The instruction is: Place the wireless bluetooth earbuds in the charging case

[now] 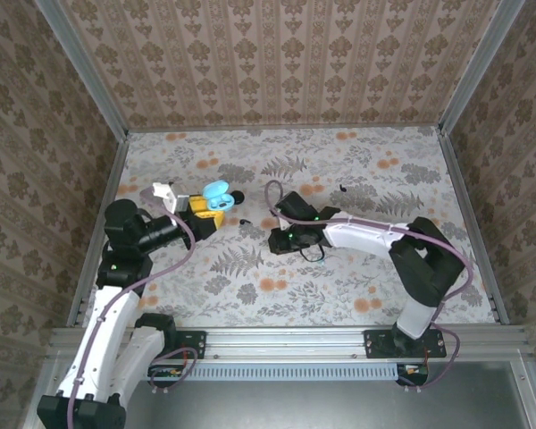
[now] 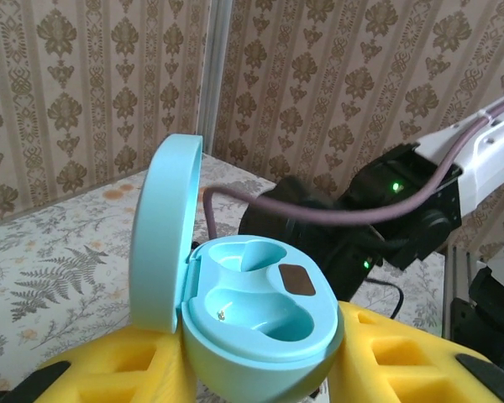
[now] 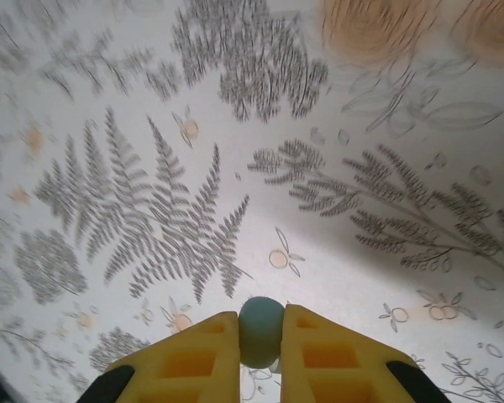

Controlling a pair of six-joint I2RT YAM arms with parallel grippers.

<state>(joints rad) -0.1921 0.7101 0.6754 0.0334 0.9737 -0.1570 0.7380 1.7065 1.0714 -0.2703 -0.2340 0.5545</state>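
Slip risk: right gripper (image 3: 260,321) pinches a small pale round thing (image 3: 260,333) at its very fingertips; left gripper (image 1: 211,206), nine o'clock, clamps the open charging case (image 2: 260,311).

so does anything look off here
The charging case gapes open with both wells empty. One tiny black bit lies loose nearby and another farther off, likely the earbuds. Oddly, the right gripper pinches a pale round thing.

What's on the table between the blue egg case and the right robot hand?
In the top view, a tiny black earbud, it seems, lies on the table between the charging case and the right gripper.
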